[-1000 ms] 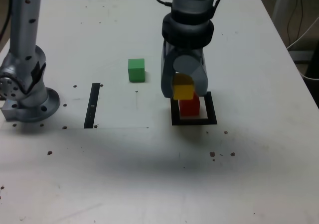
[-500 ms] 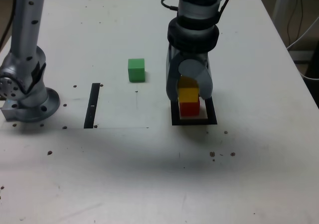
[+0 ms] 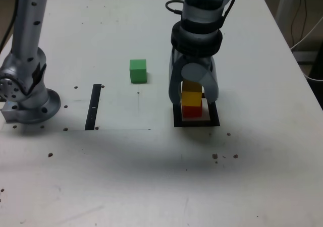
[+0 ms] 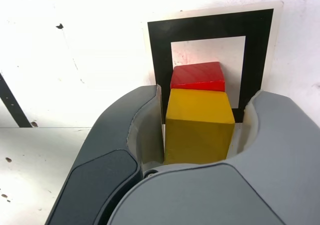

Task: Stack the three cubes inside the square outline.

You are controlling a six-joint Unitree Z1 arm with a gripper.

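In the exterior view, my pincer (image 3: 194, 90) is open around the yellow cube (image 3: 191, 99), which rests on the red cube (image 3: 192, 111). The red cube stands inside the square outline (image 3: 213, 117), toward the right edge of the table (image 3: 262, 161). The green cube (image 3: 138, 71) is apart, nearer to the table's far edge. In the wrist view, I see a gap between the yellow cube and each of my fingers (image 4: 147, 130); the red cube shows partly behind it.

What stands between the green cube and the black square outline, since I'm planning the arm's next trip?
Bare tabletop: in the exterior view, nothing stands between the green cube and the square outline.
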